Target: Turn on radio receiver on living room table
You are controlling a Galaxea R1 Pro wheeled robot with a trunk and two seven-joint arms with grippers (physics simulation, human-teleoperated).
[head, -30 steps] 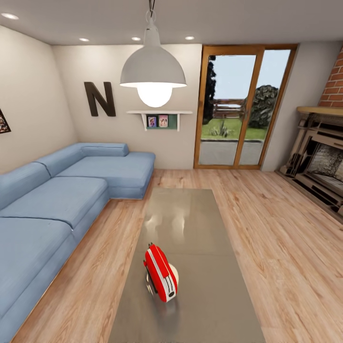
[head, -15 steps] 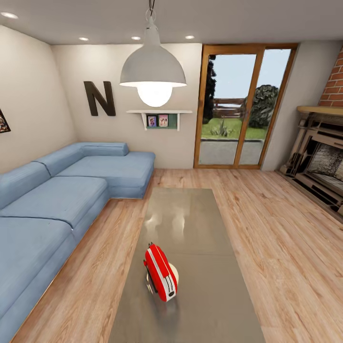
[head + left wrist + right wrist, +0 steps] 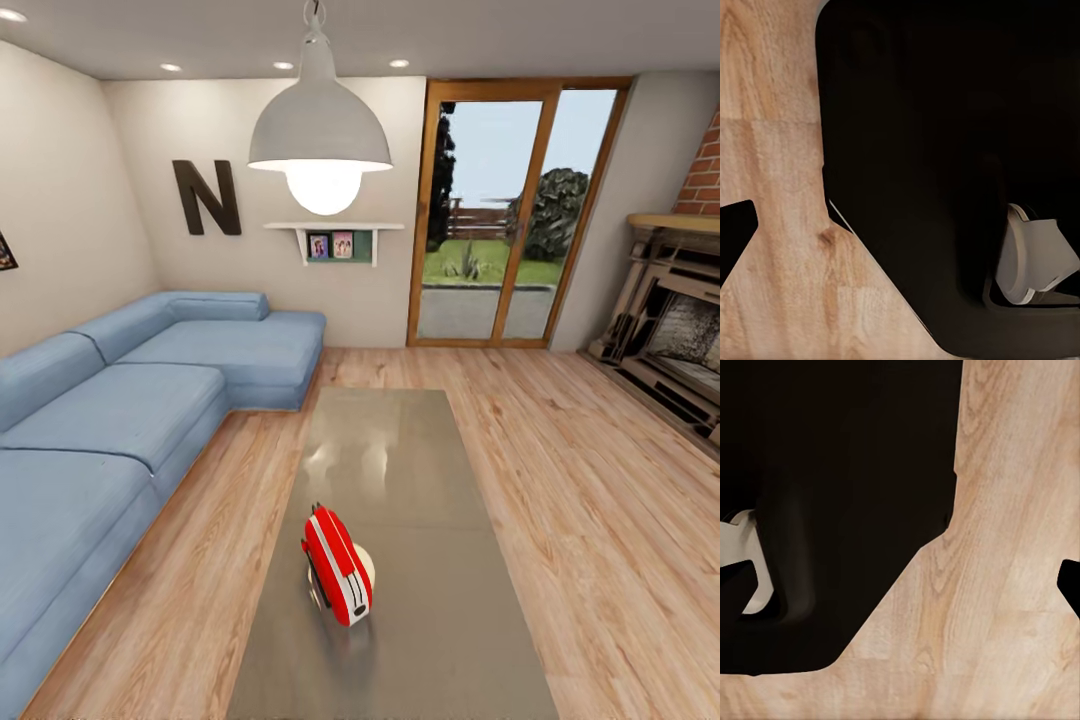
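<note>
The red radio receiver (image 3: 338, 565) stands on its edge on the near half of the long glossy table (image 3: 390, 450) in the living room, with its white-trimmed slotted face turned to the right. A round white part of it shows just behind the red body. In the left wrist view my left gripper (image 3: 900, 240) hangs open over wood floor, one dark fingertip (image 3: 735, 236) at the frame's edge. The right wrist view shows my right gripper (image 3: 900, 585) open too, its fingertip (image 3: 1069, 585) over the floor. Neither is near the radio.
A blue L-shaped sofa (image 3: 110, 420) runs along the table's left side. A white pendant lamp (image 3: 320, 140) hangs above the table. A brick fireplace (image 3: 670, 330) stands at the right and a glass door (image 3: 500, 220) behind. My dark base (image 3: 945, 150) is below the wrists.
The whole head view has shifted slightly, so the camera has moved. The radio stays in the same place on the table.
</note>
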